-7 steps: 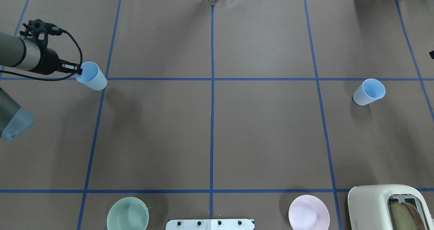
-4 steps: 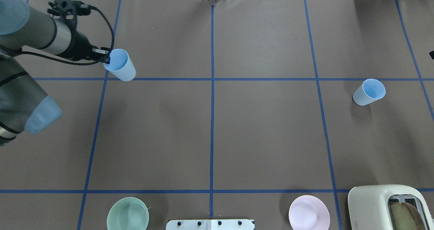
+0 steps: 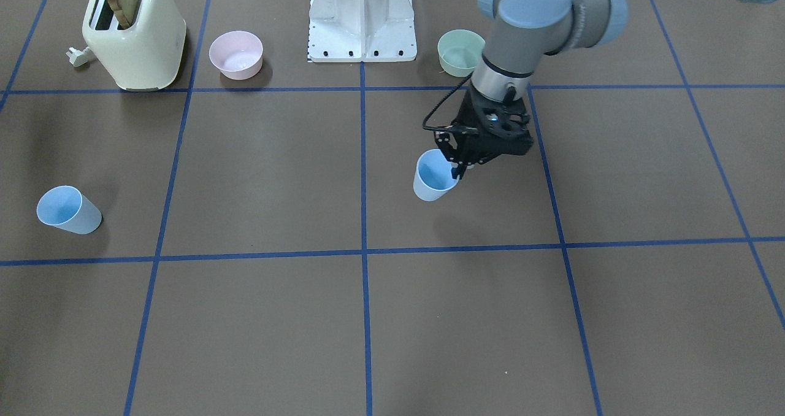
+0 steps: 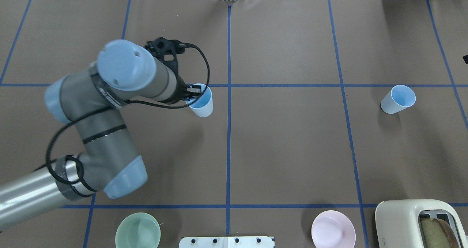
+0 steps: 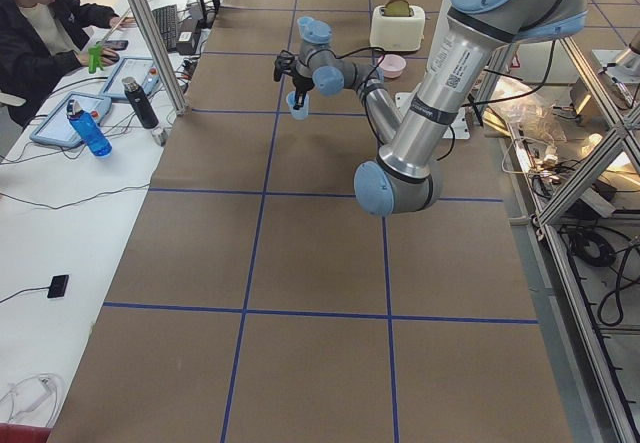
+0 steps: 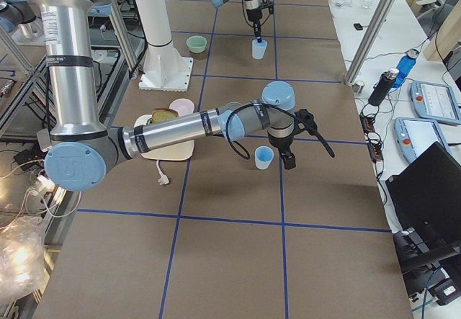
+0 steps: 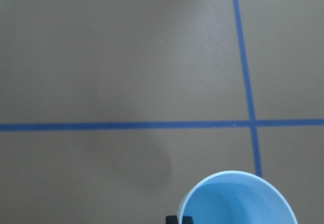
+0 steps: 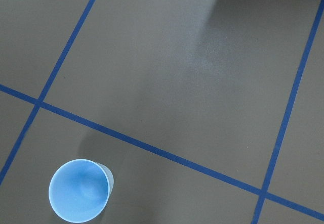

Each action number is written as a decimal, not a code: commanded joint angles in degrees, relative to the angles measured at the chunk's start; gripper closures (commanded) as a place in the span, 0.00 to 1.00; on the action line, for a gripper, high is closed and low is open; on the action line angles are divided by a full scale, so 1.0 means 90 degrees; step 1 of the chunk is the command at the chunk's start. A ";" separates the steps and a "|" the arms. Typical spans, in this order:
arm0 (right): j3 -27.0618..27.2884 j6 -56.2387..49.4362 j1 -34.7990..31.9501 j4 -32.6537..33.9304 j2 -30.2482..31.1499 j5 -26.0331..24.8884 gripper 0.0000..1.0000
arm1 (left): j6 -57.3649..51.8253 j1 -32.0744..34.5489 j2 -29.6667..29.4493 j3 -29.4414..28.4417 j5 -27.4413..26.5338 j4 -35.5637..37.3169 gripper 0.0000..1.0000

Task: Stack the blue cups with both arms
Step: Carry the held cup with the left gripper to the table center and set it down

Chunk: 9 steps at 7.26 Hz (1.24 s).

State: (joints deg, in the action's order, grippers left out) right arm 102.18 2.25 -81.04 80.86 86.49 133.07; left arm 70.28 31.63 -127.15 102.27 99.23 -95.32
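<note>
My left gripper [image 4: 192, 92] is shut on the rim of one blue cup [image 4: 201, 102] and holds it upright above the table, just left of the centre line. It shows in the front view [image 3: 434, 178] with its shadow apart below it, and in the left wrist view [image 7: 238, 199]. The second blue cup [image 4: 398, 99] stands alone at the right, also seen in the front view [image 3: 66, 210] and the right wrist view [image 8: 78, 189]. My right gripper [image 6: 287, 157] shows clearly only in the right side view, and it is wide open.
A cream toaster [image 4: 415, 222] with bread stands at the near right corner. A pink bowl [image 4: 333, 234] and a green bowl [image 4: 138, 235] flank the white pedestal base [image 3: 362, 17]. An operator [image 5: 40, 33] sits at a desk beyond the table's far side.
My left arm has carried its cup from the table's far left rightward to just left of the centre line. The other cup has not moved.
</note>
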 commanded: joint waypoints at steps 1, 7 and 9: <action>-0.0006 0.0003 0.0000 0.0010 -0.0010 0.0000 0.00 | 0.0432 -0.0594 -0.0781 -0.0754 -0.0518 0.0152 1.00; -0.0006 0.0003 0.0000 0.0010 -0.0010 -0.0010 0.00 | 0.0365 -0.0809 -0.0716 -0.0953 -0.0742 0.0093 1.00; -0.0054 -0.0006 0.0000 0.0000 -0.0010 -0.0010 0.00 | 0.0355 -0.0838 -0.0726 -0.0983 -0.0772 0.0074 0.81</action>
State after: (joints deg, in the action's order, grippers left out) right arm 101.98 2.23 -81.04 80.93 86.43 132.99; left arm 73.55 24.21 -133.63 93.51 92.43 -94.58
